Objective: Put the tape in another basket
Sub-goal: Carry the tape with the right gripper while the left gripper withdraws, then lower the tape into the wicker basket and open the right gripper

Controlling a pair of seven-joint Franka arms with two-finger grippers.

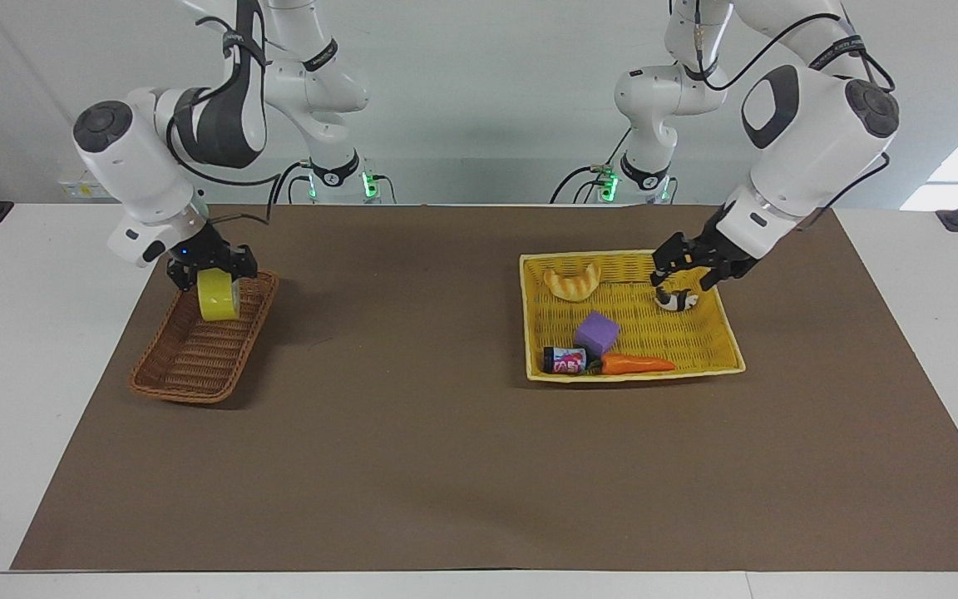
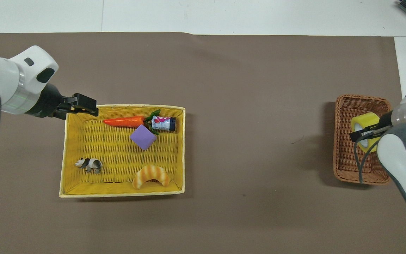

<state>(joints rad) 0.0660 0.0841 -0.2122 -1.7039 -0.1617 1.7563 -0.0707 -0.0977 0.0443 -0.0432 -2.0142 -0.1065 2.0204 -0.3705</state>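
The yellow tape is held on edge in my right gripper, which is shut on it. It hangs low over the brown wicker basket, within the basket's outline; I cannot tell whether it touches the bottom. The overhead view shows the tape in the right gripper above the basket. My left gripper is open and empty, in the air over the side of the yellow basket toward the left arm's end of the table; it also shows in the overhead view.
The yellow basket holds a purple cube, a carrot, a small can, a toy panda and a croissant. A brown mat covers the table between the two baskets.
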